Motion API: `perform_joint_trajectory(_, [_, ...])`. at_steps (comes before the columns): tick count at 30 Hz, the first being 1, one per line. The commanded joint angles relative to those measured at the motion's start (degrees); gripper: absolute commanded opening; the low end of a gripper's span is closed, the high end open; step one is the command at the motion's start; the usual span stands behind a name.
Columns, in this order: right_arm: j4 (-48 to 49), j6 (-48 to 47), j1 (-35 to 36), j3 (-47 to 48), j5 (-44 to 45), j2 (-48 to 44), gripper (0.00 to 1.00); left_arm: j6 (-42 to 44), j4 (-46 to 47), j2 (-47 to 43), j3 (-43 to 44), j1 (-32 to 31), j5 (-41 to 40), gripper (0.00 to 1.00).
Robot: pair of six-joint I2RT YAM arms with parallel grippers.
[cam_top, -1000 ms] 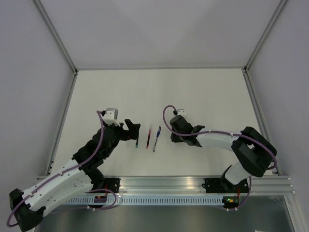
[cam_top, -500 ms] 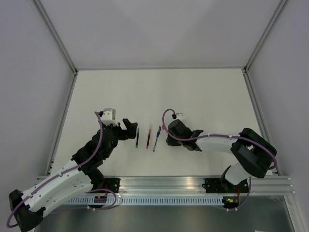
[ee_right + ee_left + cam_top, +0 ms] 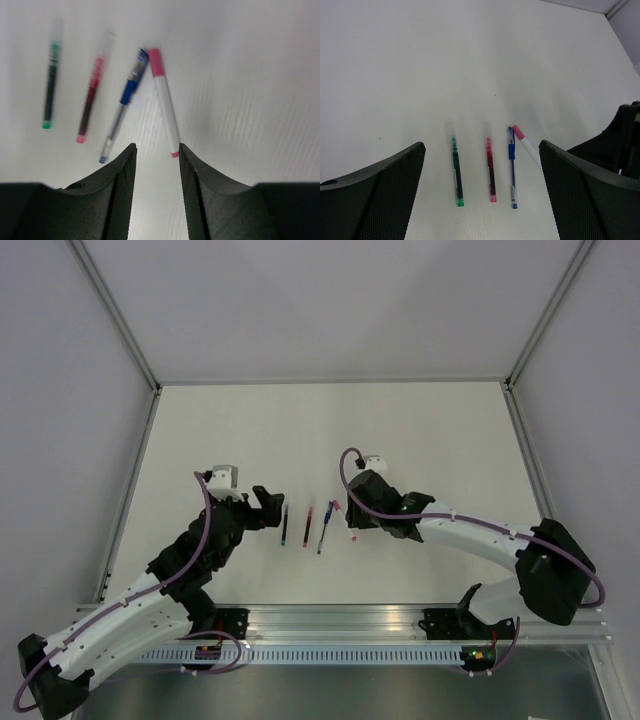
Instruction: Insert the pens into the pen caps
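**Right gripper** (image 3: 156,150): its fingers (image 3: 120,175) stand partly parted with nothing between them. They hang low over the bench (image 3: 420,430), just above the near end of the white pen (image 3: 165,100), which lies flat and free.

**Left gripper** (image 3: 272,508): fingers spread wide and empty, hovering just left of the pen row.

**Task items:** four pens lie side by side between the grippers, in the middle of the bench's near half. From left they are the green pen (image 3: 455,170), red pen (image 3: 490,169), blue pen (image 3: 511,167) and the white pen. The white pen is angled, with its pink cap (image 3: 155,62) close beside the blue pen's far end.

**Progress (judgement):**
- No loose cap is visible anywhere on the bench.
- The pink cap sits on the white pen.
- The green and red pens appear to have clear sleeves on their far ends, and the blue pen a blue cap, though how well these are seated cannot be confirmed.
- The task looks complete or nearly so; what is left appears to be only withdrawing the arms.
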Motion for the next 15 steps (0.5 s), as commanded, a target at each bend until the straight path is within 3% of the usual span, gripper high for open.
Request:
perform_joint_trajectory(1, [-6.65,-6.05,-0.45,7.77,1.5,-5.17,0.47,2.54,1.41,-0.97,-0.6,-0.1,0.67,1.0])
perform_joint_trajectory(7, [-4.37,-14.23,-1.24,7.34,-0.35,-8.95,0.55,4.39,3.43,-0.8,-0.69,-0.02,8.12,1.0])
perform_joint_trajectory(9, [0.0,-14.67,-1.24,3.49,-0.7,-11.23,0.63,4.66,3.96,-0.97,-0.69,-0.02,9.98,1.0])
perform_joint_trajectory(12, [7.73,-13.8,-1.24,-3.18,-1.06,-18.16,0.97,5.09,5.62,-2.02,-1.04,-0.02,14.98,1.0])
perform_joint_trajectory(15, [10.48,-11.43,-1.24,-6.1,-0.27,-22.38,0.98,5.62,7.56,-3.43,-1.83,-0.02,20.35,1.0])
